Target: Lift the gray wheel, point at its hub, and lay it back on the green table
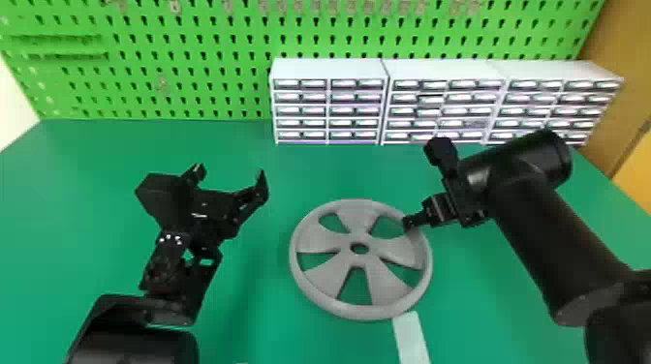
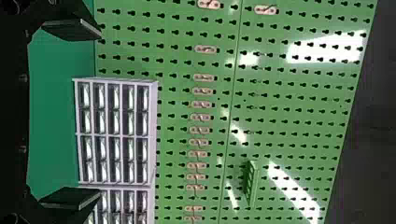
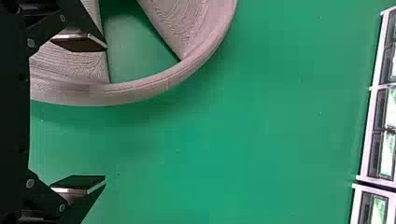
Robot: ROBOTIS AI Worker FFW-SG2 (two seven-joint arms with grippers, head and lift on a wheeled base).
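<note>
The gray wheel point(image 1: 317, 239) lies flat on the green table point(image 1: 271, 310), its hub hole facing up. Right of it, my right gripper point(image 1: 414, 221) reaches in from the side, a fingertip over the rim near an opening between spokes. In the right wrist view that gripper point(image 3: 103, 112) is open, one finger over the wheel point(image 3: 140, 91), the other off to the side above bare green surface, nothing held. My left gripper point(image 1: 230, 175) stands open and unloaded, left of the wheel and apart from it. In the left wrist view the same gripper point(image 2: 99, 112) has its fingers wide apart, facing the pegboard.
White drawer cabinets point(image 1: 329, 70) line the table's back from the middle to the right. A green pegboard point(image 1: 193, 58) rises behind them. One pale strip point(image 1: 411, 339) lies at the wheel's near edge. Open green surface lies between the left gripper and the wheel.
</note>
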